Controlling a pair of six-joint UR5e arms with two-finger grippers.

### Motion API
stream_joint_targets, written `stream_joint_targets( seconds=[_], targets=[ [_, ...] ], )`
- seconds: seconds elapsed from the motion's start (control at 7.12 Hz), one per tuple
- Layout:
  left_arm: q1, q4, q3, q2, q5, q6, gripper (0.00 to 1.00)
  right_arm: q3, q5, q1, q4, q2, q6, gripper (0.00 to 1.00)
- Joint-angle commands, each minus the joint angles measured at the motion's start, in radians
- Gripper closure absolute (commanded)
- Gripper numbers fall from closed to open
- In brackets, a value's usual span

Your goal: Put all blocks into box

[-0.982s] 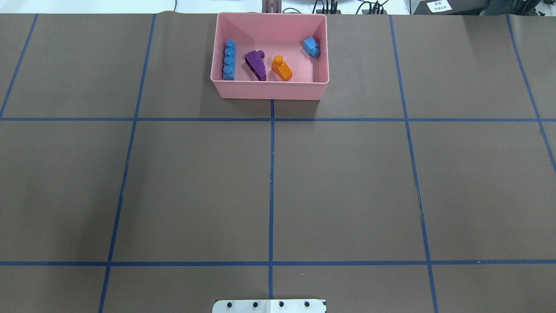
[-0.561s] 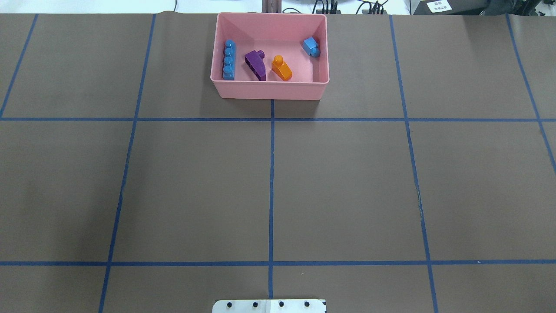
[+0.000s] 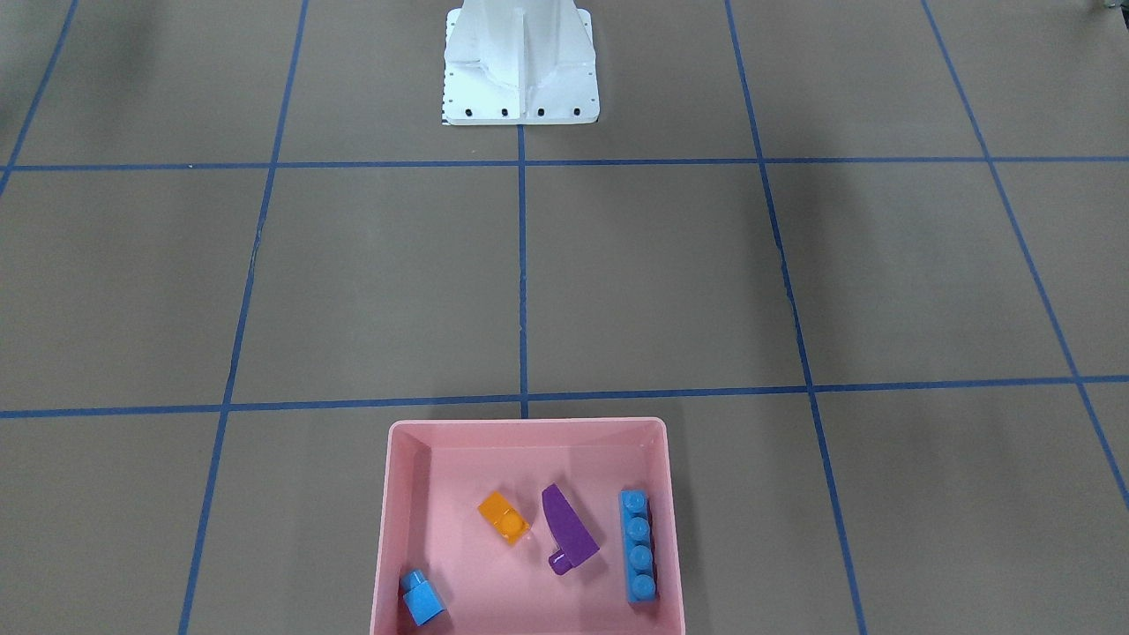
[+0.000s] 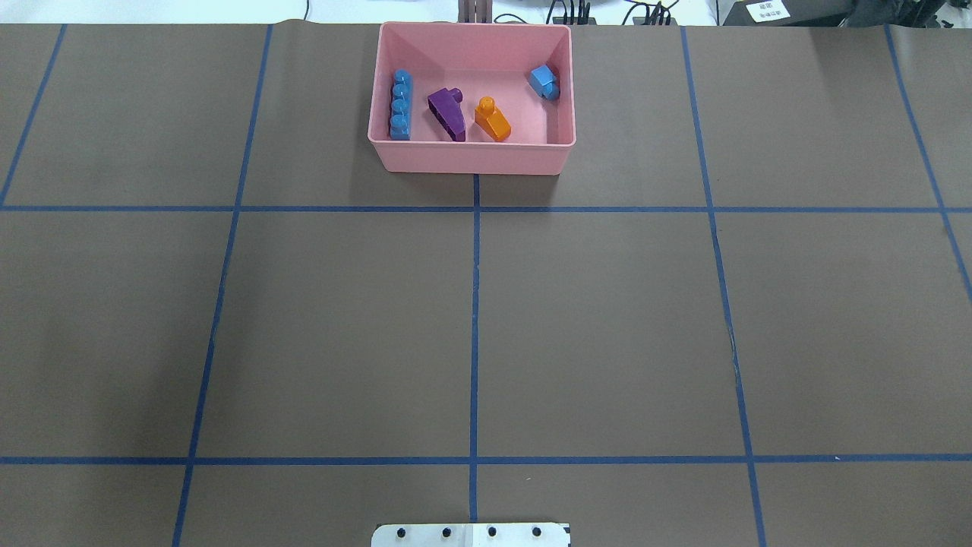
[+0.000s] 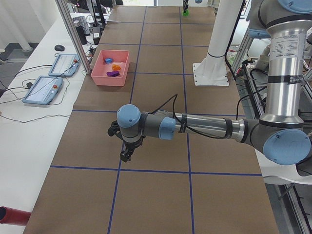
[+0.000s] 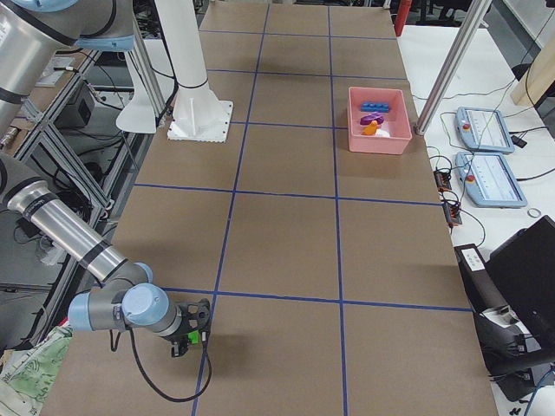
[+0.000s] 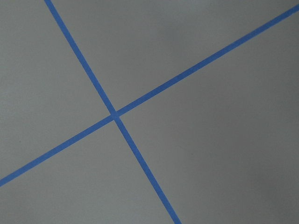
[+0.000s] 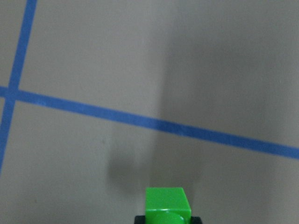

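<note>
The pink box (image 4: 471, 158) stands at the table's far middle; it also shows in the front view (image 3: 529, 425). In it lie the long blue block (image 4: 400, 105), the purple wedge (image 4: 446, 114), the orange block (image 4: 493, 120) and the small blue block (image 4: 544, 81). My right gripper (image 6: 186, 342) hovers low over the table's right end, far from the box, shut on the green block (image 8: 167, 205), which hangs a little above the surface. My left gripper (image 5: 126, 156) points down over the table's left part; it is open.
The white robot base (image 3: 520, 70) stands at the table's near middle edge. Two tablets (image 5: 44, 90) lie on the side bench beyond the box. Blue tape lines cross the brown table. A red object (image 5: 9, 215) lies at the left end.
</note>
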Motion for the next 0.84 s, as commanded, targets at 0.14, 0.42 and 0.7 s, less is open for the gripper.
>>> stream_joint_targets(
  seconds=[0.14, 0.42, 0.7],
  targets=[
    [-0.002, 0.002, 0.005, 0.025, 0.006, -0.174, 0.00, 0.270, -0.002, 0.035, -0.566, 0.235, 0.001, 1.00],
    [-0.006, 0.001, 0.016, 0.038, 0.003, -0.207, 0.00, 0.267, -0.002, 0.035, -0.835, 0.497, 0.001, 1.00],
    [-0.008, -0.001, 0.021, 0.043, 0.003, -0.218, 0.00, 0.264, -0.005, 0.009, -1.059, 0.746, 0.060, 1.00]
  ],
)
